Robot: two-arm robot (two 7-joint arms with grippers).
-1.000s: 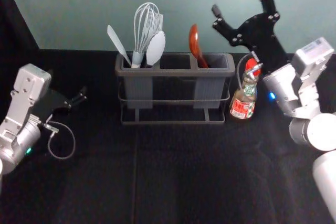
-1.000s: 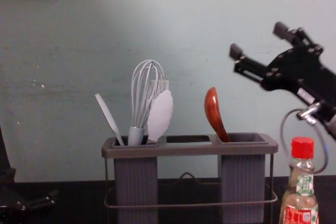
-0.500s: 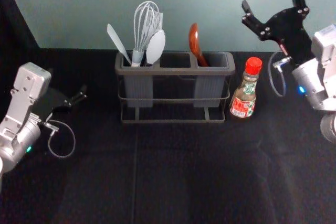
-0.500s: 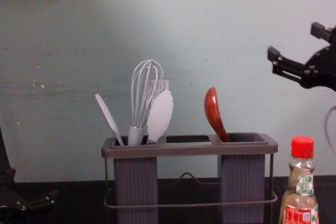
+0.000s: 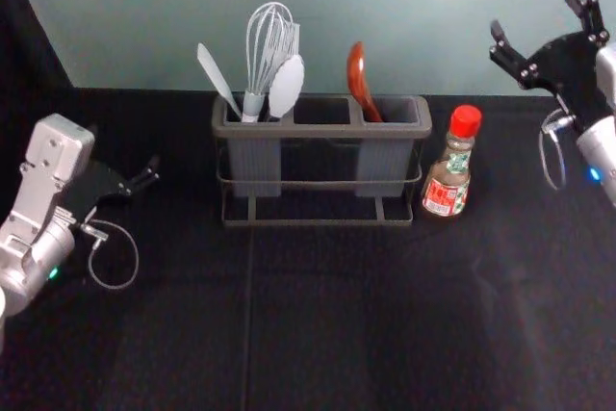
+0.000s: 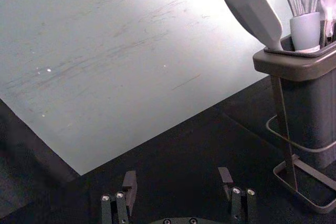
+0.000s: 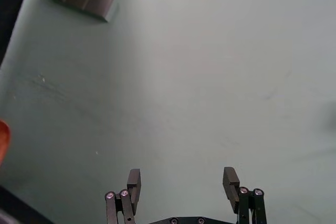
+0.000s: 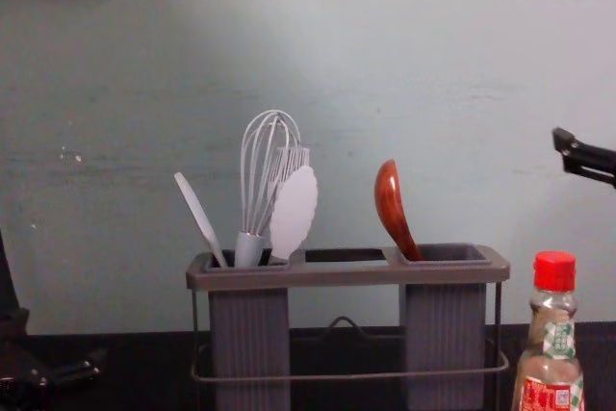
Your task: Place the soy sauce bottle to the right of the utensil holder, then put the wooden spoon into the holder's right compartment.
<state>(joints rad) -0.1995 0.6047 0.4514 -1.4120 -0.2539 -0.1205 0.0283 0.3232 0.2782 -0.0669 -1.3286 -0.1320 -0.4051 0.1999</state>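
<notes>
My right gripper (image 5: 541, 12) is up at the far right in the head view, open and away from the things; the right wrist view shows my right gripper (image 7: 182, 184) with nothing between its fingers. The wooden spoon (image 5: 357, 72) leans in the right compartment of the utensil holder (image 5: 323, 131), bowl end up. Upright just to the holder's right stands the soy sauce bottle (image 5: 448, 176) with its red cap. My left gripper (image 5: 125, 172) rests at the left of the table; in the left wrist view my left gripper (image 6: 178, 182) is open and empty.
The holder's left compartment carries a whisk (image 5: 270, 49), a white spoon-shaped utensil (image 5: 286, 87) and a white spatula (image 5: 217, 79). Behind them rises a green wall (image 5: 173, 7). Black cloth (image 5: 318, 324) covers the table in front.
My right gripper has moved off to the right, away from the holder and the bottle, and has also lowered a little. The left arm, bottle, holder and spoon have stayed in place.
</notes>
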